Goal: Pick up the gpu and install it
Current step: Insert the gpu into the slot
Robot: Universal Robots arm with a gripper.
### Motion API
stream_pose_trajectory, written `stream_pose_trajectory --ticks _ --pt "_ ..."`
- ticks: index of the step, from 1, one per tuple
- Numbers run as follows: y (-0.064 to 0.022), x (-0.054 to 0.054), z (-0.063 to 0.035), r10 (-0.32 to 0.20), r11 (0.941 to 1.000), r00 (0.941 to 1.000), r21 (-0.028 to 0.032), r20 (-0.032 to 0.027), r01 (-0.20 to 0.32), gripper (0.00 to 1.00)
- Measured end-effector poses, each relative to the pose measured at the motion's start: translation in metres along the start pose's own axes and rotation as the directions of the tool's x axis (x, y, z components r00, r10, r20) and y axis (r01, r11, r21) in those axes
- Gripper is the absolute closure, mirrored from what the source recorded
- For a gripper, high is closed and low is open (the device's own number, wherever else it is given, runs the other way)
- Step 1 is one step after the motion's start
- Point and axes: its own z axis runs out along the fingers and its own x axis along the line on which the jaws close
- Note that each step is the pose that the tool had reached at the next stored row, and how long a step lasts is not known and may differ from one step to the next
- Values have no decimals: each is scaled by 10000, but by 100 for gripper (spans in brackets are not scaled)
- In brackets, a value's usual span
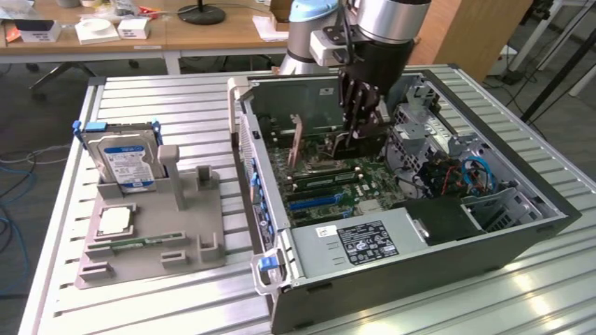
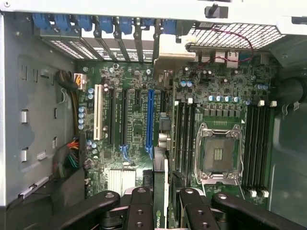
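The gpu (image 1: 365,138) hangs upright inside the open computer case (image 1: 521,241), above the motherboard (image 1: 349,192). My gripper (image 1: 361,125) reaches down from above and is shut on the card's top edge. In the wrist view the gpu (image 2: 161,191) shows edge-on as a thin green and black strip between the black fingers (image 2: 139,211), with my gripper (image 2: 160,213) clamped on it. The card lines up beside the long blue slot (image 2: 150,120) and close to the black slots next to it. Whether its lower edge touches a slot is hidden.
A grey fixture (image 1: 149,237) on the slatted table (image 1: 186,98) holds a hard drive with a blue-white label (image 1: 125,160), a processor chip (image 1: 114,220) and a memory stick (image 1: 139,243). In the case are the power supply (image 1: 359,241), the processor socket (image 2: 218,153) and drive cages (image 1: 419,132).
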Motion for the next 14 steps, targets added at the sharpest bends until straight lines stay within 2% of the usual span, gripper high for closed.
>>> stream_pose_trajectory --ticks 8,14 --pt "9 1 79 0 10000 10000 0 1 0 74" --pt "11 14 82 1 10000 10000 0 1 -1 74"
